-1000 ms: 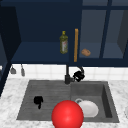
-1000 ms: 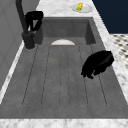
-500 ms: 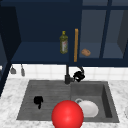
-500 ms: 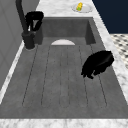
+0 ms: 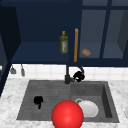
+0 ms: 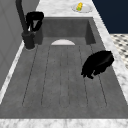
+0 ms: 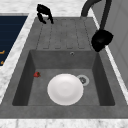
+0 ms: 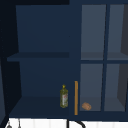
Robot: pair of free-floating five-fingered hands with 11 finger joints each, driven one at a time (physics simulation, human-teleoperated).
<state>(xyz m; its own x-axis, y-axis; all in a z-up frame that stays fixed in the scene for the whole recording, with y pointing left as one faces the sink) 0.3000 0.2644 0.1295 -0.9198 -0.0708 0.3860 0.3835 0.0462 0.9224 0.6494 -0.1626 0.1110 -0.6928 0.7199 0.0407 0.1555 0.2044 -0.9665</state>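
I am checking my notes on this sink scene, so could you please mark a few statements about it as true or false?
1. A white plate lies in the sink basin. True.
2. The right hand is at the faucet. True.
3. The left hand holds the plate. False: it is over the ribbed drainboard, apart from the plate.
4. The bottle lies in the basin. False: it stands upright on the cabinet's lower shelf.
5. A red ball shows at the sink's front edge in the front view. True.
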